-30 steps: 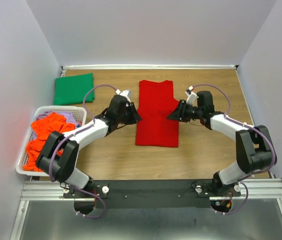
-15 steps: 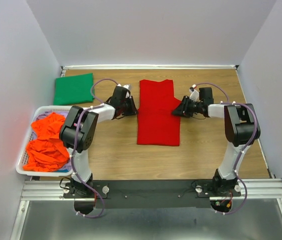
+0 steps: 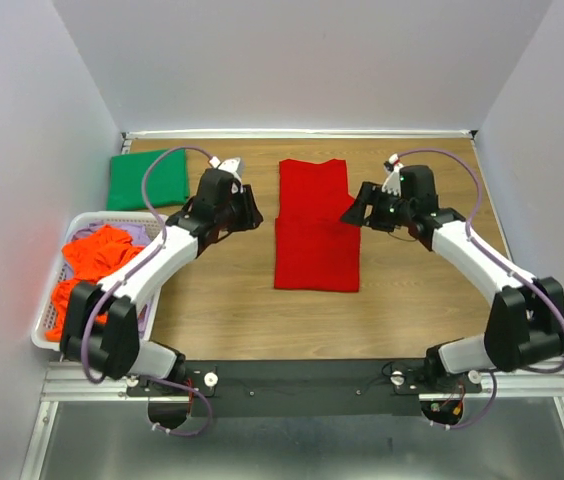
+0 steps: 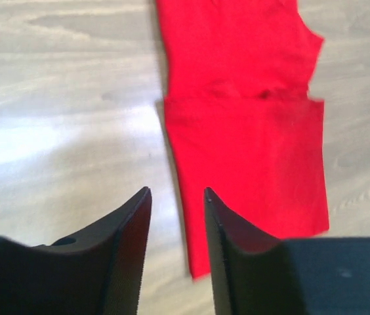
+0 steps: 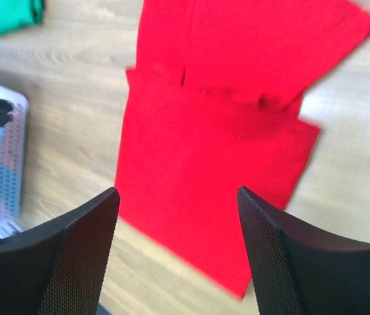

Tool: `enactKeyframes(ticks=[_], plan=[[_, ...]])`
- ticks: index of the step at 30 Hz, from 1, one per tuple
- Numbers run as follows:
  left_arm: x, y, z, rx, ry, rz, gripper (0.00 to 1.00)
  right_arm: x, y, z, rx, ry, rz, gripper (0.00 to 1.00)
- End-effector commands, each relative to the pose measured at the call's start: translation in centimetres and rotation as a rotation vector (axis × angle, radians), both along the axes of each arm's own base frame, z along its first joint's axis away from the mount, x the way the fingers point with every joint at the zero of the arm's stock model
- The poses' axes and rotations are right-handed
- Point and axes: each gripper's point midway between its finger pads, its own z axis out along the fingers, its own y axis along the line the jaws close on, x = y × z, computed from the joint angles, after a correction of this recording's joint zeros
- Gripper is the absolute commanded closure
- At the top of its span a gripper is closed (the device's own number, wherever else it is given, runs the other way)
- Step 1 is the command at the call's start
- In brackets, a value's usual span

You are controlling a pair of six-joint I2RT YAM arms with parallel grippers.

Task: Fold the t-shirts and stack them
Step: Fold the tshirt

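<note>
Since the red shirt lies partly folded on the tabletop, I hold both jaws empty at its sides, right spread wide, left narrowly parted, ready for the next fold.

The overhead feed is bright and even for me, with only faint shadows. Ahead and left of the left gripper I see a white glare patch on the table. Ahead of the right gripper, the red t-shirt has smeared, soft edges.

Left gripper hovers with jaws narrowly parted, right gripper with jaws spread wide.
</note>
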Motion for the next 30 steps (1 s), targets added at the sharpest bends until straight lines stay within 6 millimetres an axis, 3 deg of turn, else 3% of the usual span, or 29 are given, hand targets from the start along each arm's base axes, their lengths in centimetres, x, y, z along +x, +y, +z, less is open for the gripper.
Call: enactKeyframes(ticks=[1,2,3,4,5,11,12,20,30], plan=[[-5.0,1.4,-1.7,0.127,0.054,-0.024,0.49,-6.4,-2.8,-5.3,-0.316,0.218,-0.137,0.18],[-5.8,1.9,-2.0,0.159,0.057,-0.008,0.47,-7.4,-2.7,-5.5,-0.331,0.245,-0.162,0.18],[-7.3,1.2,-2.7,0.169,0.073,-0.032,0.47,-8.3,-2.7,-5.9,-0.347,0.266,-0.170,0.18],[-8.1,1.2,-2.2,0.165,0.060,-0.030,0.47,-10.0,-3.0,-6.6,-0.387,0.290,-0.181,0.19],[-9.0,1.5,-3.1,0.190,0.077,-0.018,0.40,-10.7,-2.9,-6.8,-0.376,0.313,-0.212,0.19],[-13.1,0.0,-5.2,0.194,0.136,-0.039,0.38,-14.4,-2.1,-8.8,-0.387,0.384,-0.228,0.32],[-13.5,0.1,-5.7,0.205,0.142,-0.040,0.34,-14.6,-2.0,-9.0,-0.387,0.393,-0.236,0.33],[-13.7,-1.0,-6.4,0.200,0.148,-0.045,0.34,-13.4,-1.1,-10.2,-0.386,0.386,-0.264,0.52],[-12.9,-2.0,-6.3,0.204,0.117,-0.053,0.34,-12.4,-1.4,-12.6,-0.465,0.411,-0.305,0.58]])
